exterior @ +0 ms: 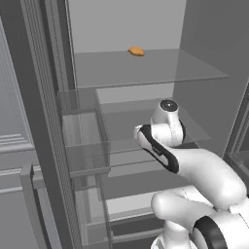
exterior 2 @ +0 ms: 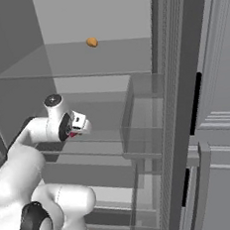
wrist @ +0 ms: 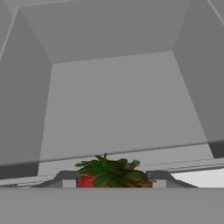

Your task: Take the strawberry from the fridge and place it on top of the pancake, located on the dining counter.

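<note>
Two glass shelves (exterior: 146, 70) crossed the open fridge (exterior 2: 92, 14), one above the other, and no label or writing could be read anywhere. On the upper shelf lay a small orange lump (exterior: 136, 51), alone, near the back wall. The lower shelf carried nothing that I could see. On the door (exterior: 44, 121) at the left, clear bins (exterior: 85, 141) hung one over another; I could not tell if anything was in them.

The arm (exterior: 194, 170) reached into the fridge at the height of the lower shelf, under the upper shelf and well apart from the orange lump. In the hand view the strawberry (wrist: 109, 175), red with a green leafy top, sat between the two fingers (wrist: 65, 179) of the tool (wrist: 110, 180), which were pressed against its sides, so the tool was pinching it. In the right base view a little red showed at the front of the hand (exterior 2: 78, 123). Beyond the strawberry were the light grey floor and the walls of the compartment. At the right the other door (exterior 2: 186, 105) stood open with its own bin (exterior 2: 143, 129), beside the arm but not touching it.
</note>
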